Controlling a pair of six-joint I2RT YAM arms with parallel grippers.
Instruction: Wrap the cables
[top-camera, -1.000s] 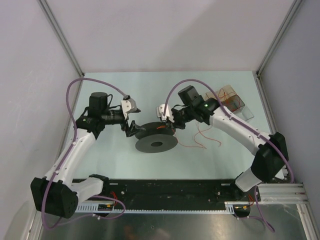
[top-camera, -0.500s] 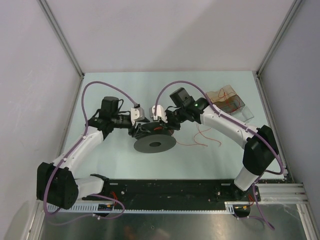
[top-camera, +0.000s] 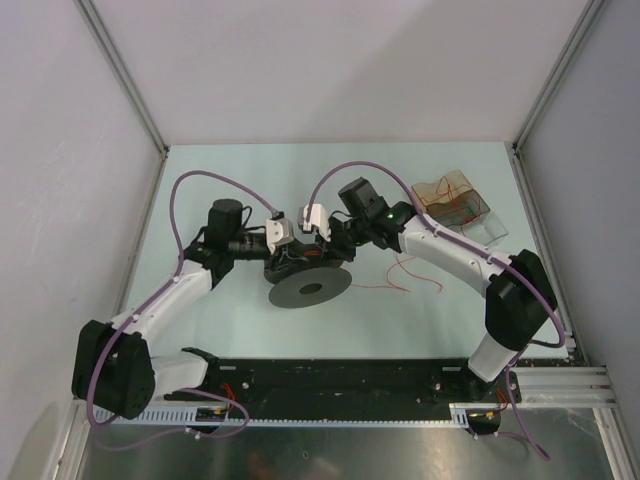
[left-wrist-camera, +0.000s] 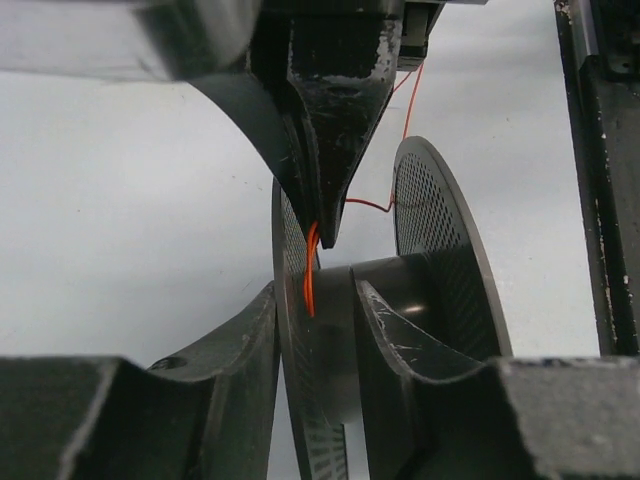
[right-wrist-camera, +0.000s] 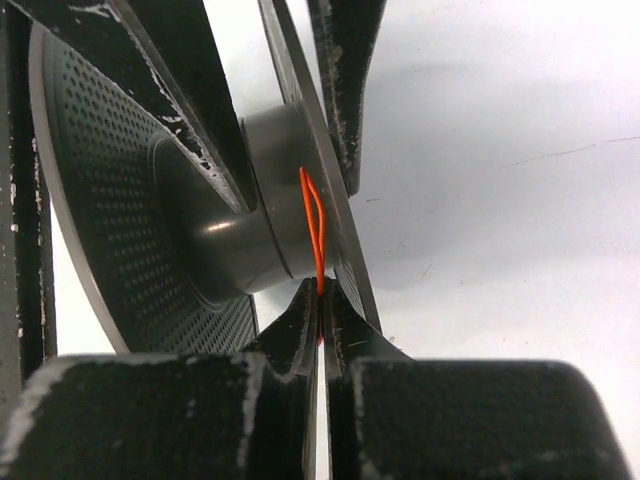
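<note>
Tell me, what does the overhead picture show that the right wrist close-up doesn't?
Only the overhead view shows both arms meeting at the spool, loose red wires on the table, and a clear box holding more wire. Only the right wrist view shows the right gripper pinching a thin orange wire in front of the spool's core. Both show the dark spool and that gripper at it.

matt perforated spool (right-wrist-camera: 120, 200), probably plastic

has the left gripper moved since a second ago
Yes. In the top view the left gripper has shifted right, away from the left wall and up against the spool, where it earlier sat off the spool's left edge.
</note>
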